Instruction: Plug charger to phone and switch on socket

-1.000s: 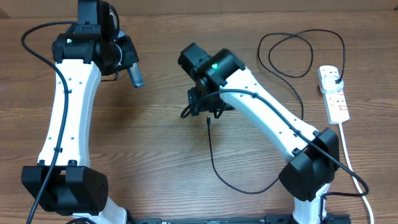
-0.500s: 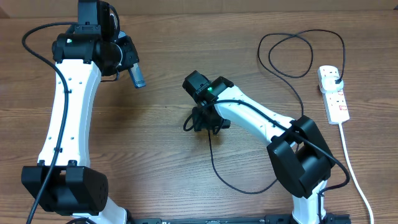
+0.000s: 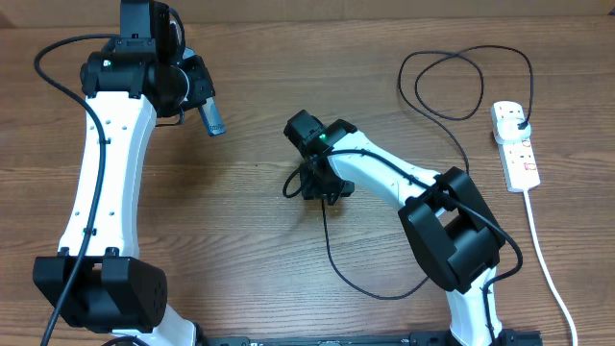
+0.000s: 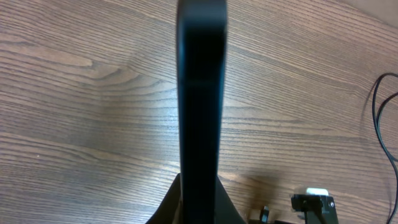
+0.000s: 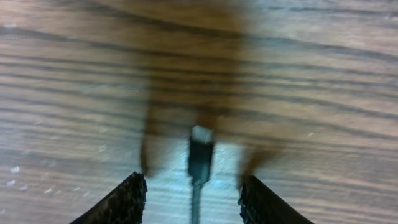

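Note:
The phone (image 3: pixel 212 123) hangs edge-on above the table at the back left, with my left gripper (image 3: pixel 207 113) shut on it. In the left wrist view the phone's dark edge (image 4: pixel 200 93) runs up the middle of the frame from between the fingers. The charger's thin black cable (image 3: pixel 332 258) loops across the table to its white plug (image 3: pixel 519 119), which sits in the white socket (image 3: pixel 516 154) at the right. My right gripper (image 3: pixel 319 187) is low over the cable's free end. Its connector tip (image 5: pixel 200 146) lies between the open fingers (image 5: pixel 127 199), with a gap on each side.
The socket's thick white cord (image 3: pixel 543 259) runs toward the front right edge. The cable makes a wide loop (image 3: pixel 461 82) at the back right. Part of the right arm (image 4: pixel 313 203) shows at the bottom of the left wrist view.
My right arm has come down and drawn in over the connector tip, and its jaws have narrowed around it. The left arm and the phone have not moved.

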Motion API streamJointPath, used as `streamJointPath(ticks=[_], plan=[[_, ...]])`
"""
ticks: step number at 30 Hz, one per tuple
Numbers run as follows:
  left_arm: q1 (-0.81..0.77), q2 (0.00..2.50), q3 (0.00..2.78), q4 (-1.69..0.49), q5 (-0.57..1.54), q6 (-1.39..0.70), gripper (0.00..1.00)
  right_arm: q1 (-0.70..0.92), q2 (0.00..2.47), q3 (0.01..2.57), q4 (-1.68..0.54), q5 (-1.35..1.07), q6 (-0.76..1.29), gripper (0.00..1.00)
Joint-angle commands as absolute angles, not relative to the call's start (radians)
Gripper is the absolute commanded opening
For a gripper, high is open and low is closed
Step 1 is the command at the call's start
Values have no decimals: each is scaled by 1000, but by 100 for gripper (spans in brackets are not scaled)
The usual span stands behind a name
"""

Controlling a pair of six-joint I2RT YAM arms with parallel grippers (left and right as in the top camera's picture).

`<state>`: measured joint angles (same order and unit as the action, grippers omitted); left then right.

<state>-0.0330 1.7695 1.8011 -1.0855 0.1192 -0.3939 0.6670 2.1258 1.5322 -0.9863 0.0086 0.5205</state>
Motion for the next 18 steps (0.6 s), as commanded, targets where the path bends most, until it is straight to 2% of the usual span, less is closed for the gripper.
streamJointPath(ticks=[1,9,12,18], plan=[[-39,1767,1807,-1082,131,-408,4,654,2170,1530,-981,24,523,47],[-39,1767,1807,-1081,131,-408,4,653,2171,1530,-1000,20,523,35],[-39,1767,1807,-1081,131,-408,4,653,2171,1530,-992,20,524,26],[-39,1767,1807,-1081,131,-408,4,654,2171,1530,-983,13,527,20]])
